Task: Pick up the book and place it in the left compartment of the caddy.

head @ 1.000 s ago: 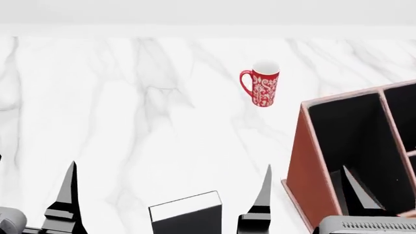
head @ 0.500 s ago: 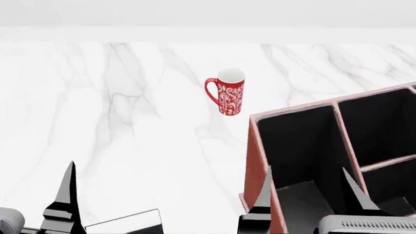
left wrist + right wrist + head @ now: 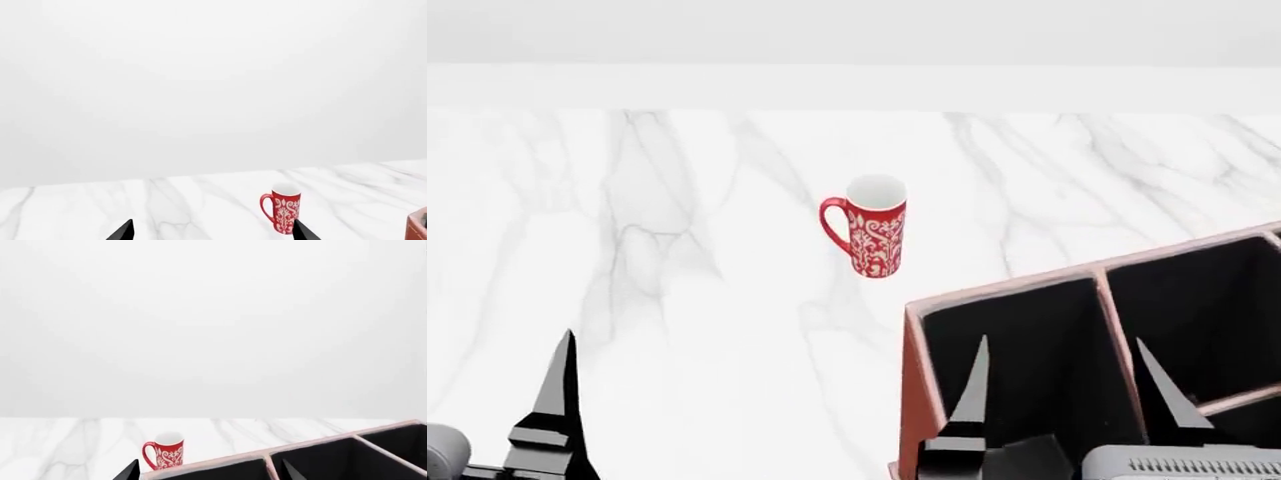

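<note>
Mug (image 3: pixel 874 227) stands beside caddy (image 3: pixel 918 400), apart.

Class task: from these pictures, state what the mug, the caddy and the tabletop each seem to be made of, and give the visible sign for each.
Mug: probably glazed ceramic; smooth red body, white scroll pattern, white inside.
Caddy: looks like leather or an imitation; reddish-brown matt outer wall, pale edging, black lining.
Tabletop: marble, or a marble-look surface; white with grey veins. As renders, these settle nothing for certain.
</note>
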Robot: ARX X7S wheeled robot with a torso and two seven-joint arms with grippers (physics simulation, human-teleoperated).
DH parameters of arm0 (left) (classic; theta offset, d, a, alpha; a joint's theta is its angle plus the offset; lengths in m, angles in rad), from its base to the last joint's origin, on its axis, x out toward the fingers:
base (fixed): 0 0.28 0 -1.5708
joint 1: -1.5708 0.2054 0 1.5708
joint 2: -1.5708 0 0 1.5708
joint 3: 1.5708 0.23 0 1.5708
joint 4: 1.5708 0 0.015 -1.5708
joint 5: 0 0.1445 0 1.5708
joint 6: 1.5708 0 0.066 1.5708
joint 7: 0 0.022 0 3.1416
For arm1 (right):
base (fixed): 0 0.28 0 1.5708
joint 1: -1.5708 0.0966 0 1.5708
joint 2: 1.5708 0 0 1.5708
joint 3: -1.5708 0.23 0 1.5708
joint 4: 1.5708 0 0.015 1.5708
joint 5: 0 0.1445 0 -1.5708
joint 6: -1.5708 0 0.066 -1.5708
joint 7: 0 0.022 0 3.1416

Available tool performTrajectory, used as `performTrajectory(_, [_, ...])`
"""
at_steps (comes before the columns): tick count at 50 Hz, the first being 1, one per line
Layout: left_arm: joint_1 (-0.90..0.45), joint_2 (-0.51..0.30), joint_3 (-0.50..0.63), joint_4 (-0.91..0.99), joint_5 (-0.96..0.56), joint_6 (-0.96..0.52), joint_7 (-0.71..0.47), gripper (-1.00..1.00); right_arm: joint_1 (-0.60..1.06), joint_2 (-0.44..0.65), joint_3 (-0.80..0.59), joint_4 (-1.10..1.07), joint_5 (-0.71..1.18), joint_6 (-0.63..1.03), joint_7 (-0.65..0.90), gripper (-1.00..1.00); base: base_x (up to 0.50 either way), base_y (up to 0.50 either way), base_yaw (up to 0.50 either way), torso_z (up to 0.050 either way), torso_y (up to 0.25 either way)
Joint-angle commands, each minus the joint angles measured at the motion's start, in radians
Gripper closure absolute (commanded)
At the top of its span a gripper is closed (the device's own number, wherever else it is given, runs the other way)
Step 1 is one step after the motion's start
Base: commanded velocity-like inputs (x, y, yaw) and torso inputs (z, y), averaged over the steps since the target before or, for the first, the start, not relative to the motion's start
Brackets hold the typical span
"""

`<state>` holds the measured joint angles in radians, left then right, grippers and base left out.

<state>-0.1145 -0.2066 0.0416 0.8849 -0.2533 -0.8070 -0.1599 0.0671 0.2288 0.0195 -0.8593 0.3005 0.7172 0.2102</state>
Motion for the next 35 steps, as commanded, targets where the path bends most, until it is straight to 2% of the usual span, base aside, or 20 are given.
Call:
performTrajectory(1, [-0.004,-0.014,-0.014,-0.014,-0.005,0.012,-0.002,-1.00,0.004,-0.002,0.000,0.008,0.003,-0.003,0.015,-1.00,0.00,0.00,0.00,0.000,0.000])
performTrajectory(11, [0.017,-0.040,-0.051,-0.026,-0.011,0.054,0.010,-1.00,0.062,-0.006,0.040,-0.024,0.066,0.098,0.038,-1.00,0.00,0.00,0.00,0.000,0.000])
performTrajectory(19, [0.030,-0.059,-0.102,-0.058,-0.021,0.127,0.033,-1.00,0.095,0.022,-0.013,-0.013,0.040,0.111,0.040,-1.00,0.00,0.00,0.00,0.000,0.000])
performTrajectory(24, [0.074,-0.083,-0.126,-0.076,-0.019,0.211,0.069,-1.00,0.115,0.017,0.027,-0.044,0.150,0.186,0.000,-1.00,0.00,0.00,0.00,0.000,0.000])
performTrajectory(28, [0.044,-0.092,-0.153,-0.075,-0.039,0.187,0.065,-1.00,0.189,0.000,0.112,-0.061,0.273,0.303,0.000,-1.00,0.00,0.00,0.00,0.000,0.000])
performTrajectory(35, [0.048,-0.098,-0.173,-0.065,-0.049,0.186,0.060,-1.00,0.293,0.044,0.074,0.007,0.248,0.308,-0.011,-1.00,0.00,0.00,0.00,0.000,0.000])
